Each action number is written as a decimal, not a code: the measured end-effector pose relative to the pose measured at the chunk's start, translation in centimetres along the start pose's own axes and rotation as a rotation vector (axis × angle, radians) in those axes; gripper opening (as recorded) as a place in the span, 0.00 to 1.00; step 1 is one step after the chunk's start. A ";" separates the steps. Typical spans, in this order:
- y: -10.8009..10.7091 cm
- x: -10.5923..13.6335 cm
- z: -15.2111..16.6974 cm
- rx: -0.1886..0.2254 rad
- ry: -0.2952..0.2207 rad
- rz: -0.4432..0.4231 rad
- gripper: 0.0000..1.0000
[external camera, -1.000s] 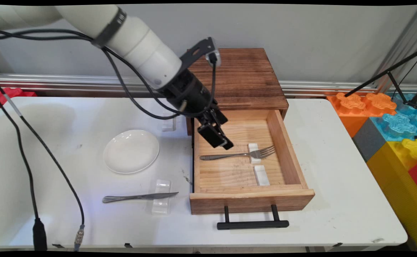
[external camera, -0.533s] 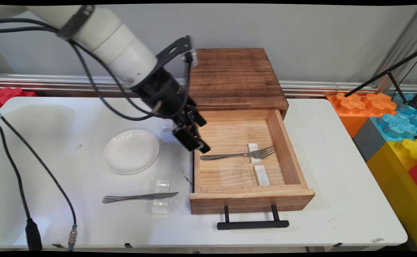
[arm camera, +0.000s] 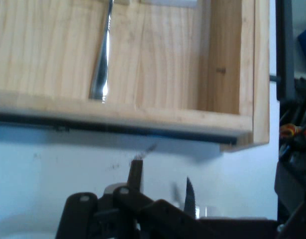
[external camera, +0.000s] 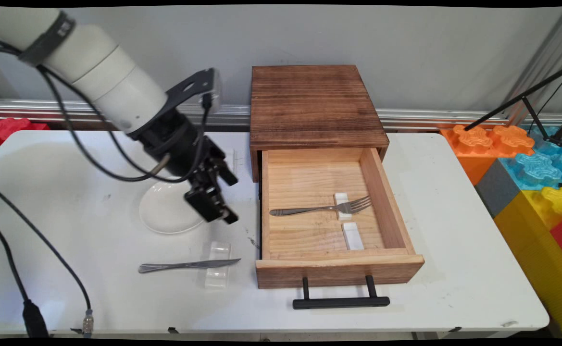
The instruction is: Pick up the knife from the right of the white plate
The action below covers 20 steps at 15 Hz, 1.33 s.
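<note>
place: robot lab or test room | signs: white research arm [external camera: 103,77] trailing black cables | staged white desk [external camera: 454,250] against a bare grey wall | big coloured foam blocks [external camera: 526,163] stacked at right | black tripod legs [external camera: 530,96] beside them

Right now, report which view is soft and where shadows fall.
Main view: sharp; the gripper casts a faint shadow on the white table beside the plate. Hand view: soft throughout; fork handle smeared, dark shadow under the drawer wall.
</note>
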<state>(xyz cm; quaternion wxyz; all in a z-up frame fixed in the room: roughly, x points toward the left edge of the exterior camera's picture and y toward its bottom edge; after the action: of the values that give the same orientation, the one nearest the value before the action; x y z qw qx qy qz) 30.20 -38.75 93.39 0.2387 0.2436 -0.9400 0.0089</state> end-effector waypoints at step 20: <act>1.4 -10.3 5.1 0.039 -0.165 0.055 1.00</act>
<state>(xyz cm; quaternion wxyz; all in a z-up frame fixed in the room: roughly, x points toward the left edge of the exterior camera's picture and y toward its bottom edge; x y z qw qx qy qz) 35.22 -33.51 84.33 0.1552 0.2221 -0.9625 0.0134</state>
